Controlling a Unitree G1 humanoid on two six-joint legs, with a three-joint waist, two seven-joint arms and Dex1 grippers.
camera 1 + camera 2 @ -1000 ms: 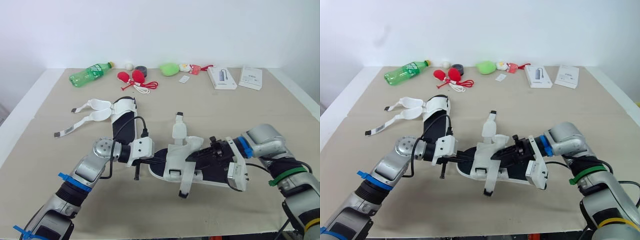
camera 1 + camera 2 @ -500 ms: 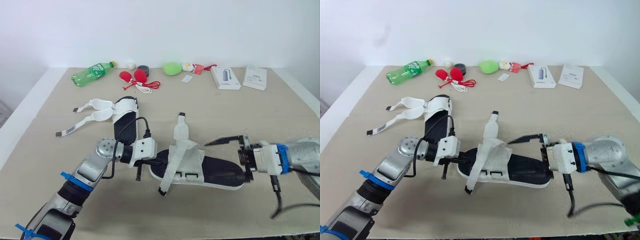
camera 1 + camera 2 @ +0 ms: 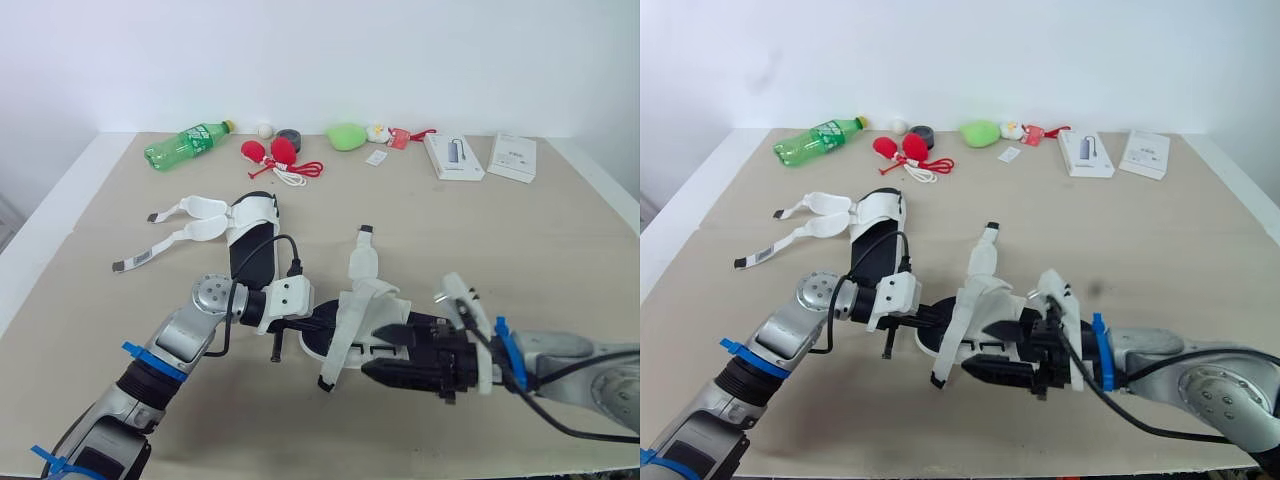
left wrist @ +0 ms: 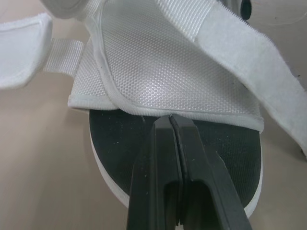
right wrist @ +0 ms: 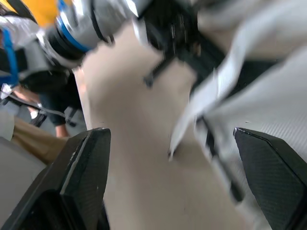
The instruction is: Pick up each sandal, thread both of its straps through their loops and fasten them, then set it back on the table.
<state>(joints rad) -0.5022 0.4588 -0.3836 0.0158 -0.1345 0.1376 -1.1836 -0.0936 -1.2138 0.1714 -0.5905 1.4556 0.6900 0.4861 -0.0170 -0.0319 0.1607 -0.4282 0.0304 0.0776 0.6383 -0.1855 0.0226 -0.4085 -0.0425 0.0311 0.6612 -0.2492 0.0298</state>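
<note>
The near sandal [image 3: 372, 305], black sole with a white upper, lies at the table's middle; one strap [image 3: 360, 262] lies flat toward the back and another [image 3: 335, 362] hangs loose off its near side. My left gripper [image 3: 318, 322] is shut, its tips [image 4: 170, 120] lying on the black insole [image 4: 117, 139] at the edge of the white upper. My right gripper [image 3: 388, 352] is open above the sandal's heel half, its fingers [image 5: 86, 182] spread wide and pointing toward the loose strap [image 5: 192, 120]. The second sandal [image 3: 250, 235] lies further back on the left, both straps [image 3: 190, 222] spread open.
Along the far edge are a green bottle [image 3: 185, 145], red objects with a cord [image 3: 268, 152], a tape roll [image 3: 287, 137], a green lump [image 3: 345, 135] and two white boxes [image 3: 455, 155] [image 3: 513, 157]. The bare beige tabletop [image 3: 520, 240] lies to the right.
My right arm has stayed around the sandal's heel half and turned its gripper, fingers open toward the loose strap. The left gripper has stayed at the toe.
</note>
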